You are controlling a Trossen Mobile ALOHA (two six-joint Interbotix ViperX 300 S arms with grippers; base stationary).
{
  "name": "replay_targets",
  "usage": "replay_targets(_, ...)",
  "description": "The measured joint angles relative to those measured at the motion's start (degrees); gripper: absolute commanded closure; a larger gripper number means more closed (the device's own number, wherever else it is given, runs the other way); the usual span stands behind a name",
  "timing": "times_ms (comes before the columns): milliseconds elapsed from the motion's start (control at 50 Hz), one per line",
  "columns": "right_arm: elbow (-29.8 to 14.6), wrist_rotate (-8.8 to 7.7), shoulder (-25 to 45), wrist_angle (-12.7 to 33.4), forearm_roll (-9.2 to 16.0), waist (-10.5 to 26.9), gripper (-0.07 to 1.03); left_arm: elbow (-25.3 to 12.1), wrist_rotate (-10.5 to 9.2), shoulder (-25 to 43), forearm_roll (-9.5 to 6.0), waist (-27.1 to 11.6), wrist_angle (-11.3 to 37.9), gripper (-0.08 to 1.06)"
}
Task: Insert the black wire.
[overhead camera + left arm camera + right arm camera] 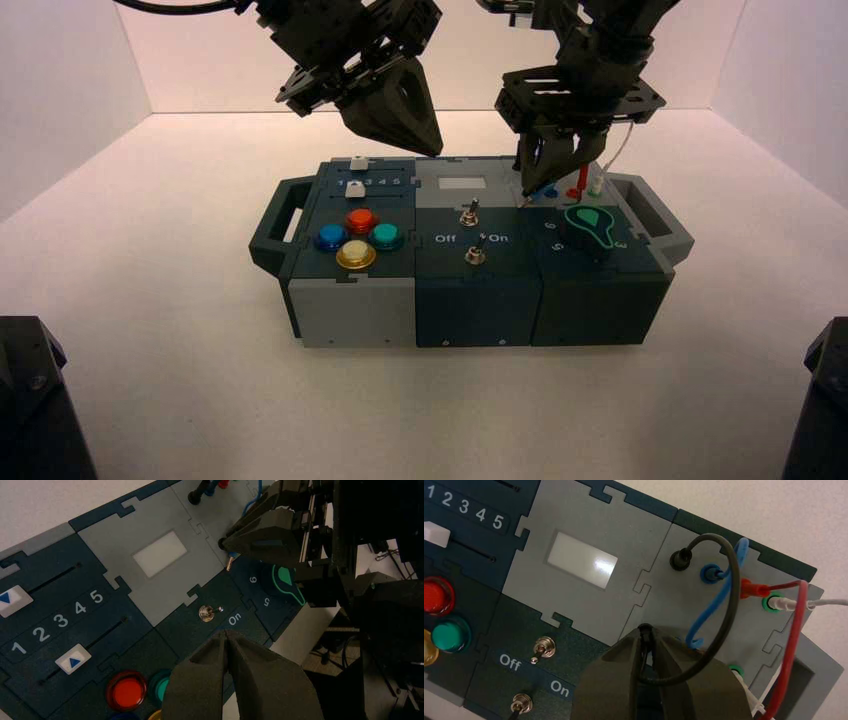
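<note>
I saw the right gripper (646,642) clamped on the black wire (730,587), its plug between the fingers; the left gripper (227,640) hovered closed.

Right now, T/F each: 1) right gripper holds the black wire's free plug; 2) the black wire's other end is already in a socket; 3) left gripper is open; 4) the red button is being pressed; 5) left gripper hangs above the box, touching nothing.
1) True: the right gripper is shut on a plug of the black wire.
2) True: its far plug sits in a socket on the grey panel.
3) False: the left gripper is shut, fingertips together.
4) False: nothing touches the red button.
5) True: it hangs over the box, holding nothing.
</note>
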Motion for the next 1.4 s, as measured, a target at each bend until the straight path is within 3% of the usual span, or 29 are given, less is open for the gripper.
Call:
replay_targets(600, -0.09, -0.09, 0.44, -0.09, 0.09, 0.0, 0.97, 0.0, -0.09, 0.0, 0.0, 0.09, 0.7, 1.01)
replay_targets(660, -0.09, -0.09, 0.44, -0.09, 0.09, 0.09, 0.93, 0.0, -0.09, -0.09, 0.0, 0.0, 0.79, 1.01)
replay_targets(700, -0.09, -0.09, 0.35, 0.0, 0.09, 0.09, 0.82, 0.0, 0.0, 0.0, 0.0, 0.09, 0.88, 1.01)
replay_targets(820, 0.18, -0.09, -0.35, 1.05, 0.18, 0.18, 0.65, 0.0, -0.09, -0.18, 0.0, 0.09, 1.41, 1.01)
replay_targets(940, 0.97, -0.18, -2.29, 4.04, 0.09, 0.18, 0.51, 0.0, 0.0, -0.62, 0.0, 0.09, 1.93, 1.01)
replay_targets(1200, 0.44, -0.88, -6.24, 10.28, -0.18, 0.09, 0.5, 0.0, 0.0, -2.02, 0.09, 0.09, 2.11, 1.01)
replay_targets(1400, 0.44, -1.49, -13.18, 15.47, -0.26, 0.09, 0.5, 0.09, -0.09, -3.16, 0.09, 0.0, 3.34, 1.01)
